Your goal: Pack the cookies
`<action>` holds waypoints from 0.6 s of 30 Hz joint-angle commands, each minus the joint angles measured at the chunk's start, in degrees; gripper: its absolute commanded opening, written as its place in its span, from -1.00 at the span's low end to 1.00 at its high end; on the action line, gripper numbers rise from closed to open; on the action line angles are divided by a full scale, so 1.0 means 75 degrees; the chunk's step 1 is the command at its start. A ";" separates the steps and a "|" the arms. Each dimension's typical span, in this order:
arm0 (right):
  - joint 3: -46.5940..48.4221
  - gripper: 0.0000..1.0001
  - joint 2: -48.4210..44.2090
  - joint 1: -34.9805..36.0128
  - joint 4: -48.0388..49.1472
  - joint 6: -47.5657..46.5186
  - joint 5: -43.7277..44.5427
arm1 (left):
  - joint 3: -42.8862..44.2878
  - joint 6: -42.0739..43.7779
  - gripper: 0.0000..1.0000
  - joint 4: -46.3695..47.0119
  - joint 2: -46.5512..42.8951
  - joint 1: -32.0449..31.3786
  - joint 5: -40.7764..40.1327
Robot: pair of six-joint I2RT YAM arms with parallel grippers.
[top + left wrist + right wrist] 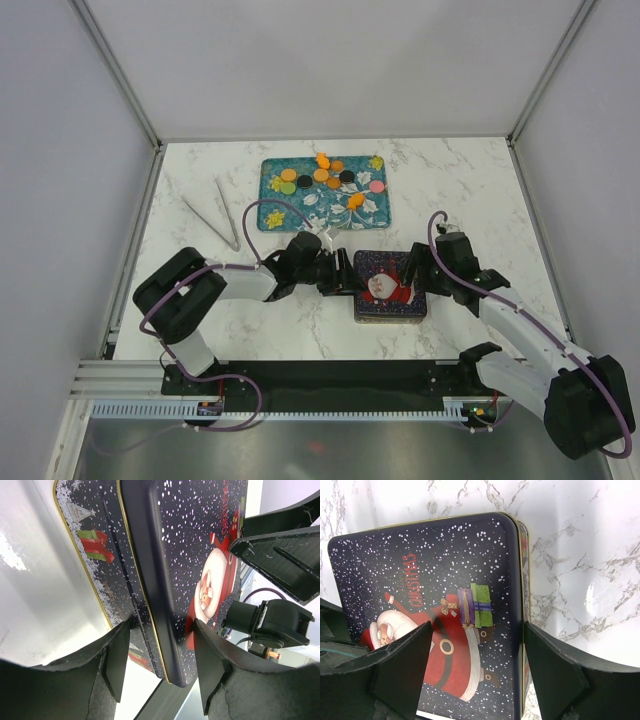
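The cookies [325, 180] are small flat discs, orange, black, green and pink, lying on a floral teal tray [372, 208] at the back of the table. A dark blue Christmas tin [390, 288] with a Santa lid stands at the near middle, lid on. My left gripper [338, 278] is open and straddles the tin's left edge [161, 625]; the lid's rim [150, 605] lies between its fingers. My right gripper [413, 268] is open at the tin's right side [477, 627], one finger over the lid [445, 580], the other outside the tin's wall.
Metal tongs [215, 215] lie on the marble table [480, 190] at the left, beside the tray. Grey walls close the table on the left, back and right.
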 commanded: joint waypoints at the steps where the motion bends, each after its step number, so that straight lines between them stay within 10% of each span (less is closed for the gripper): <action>1: 0.0494 0.64 0.0076 0.0188 0.0071 -0.0109 -0.0115 | 0.0097 -0.0069 0.14 0.0158 0.0219 -0.0169 -0.0137; 18: 0.0576 0.70 0.0779 0.0610 0.0176 -0.0249 0.0073 | -0.0102 -0.0327 -0.04 0.0545 0.0501 -0.0297 -0.0113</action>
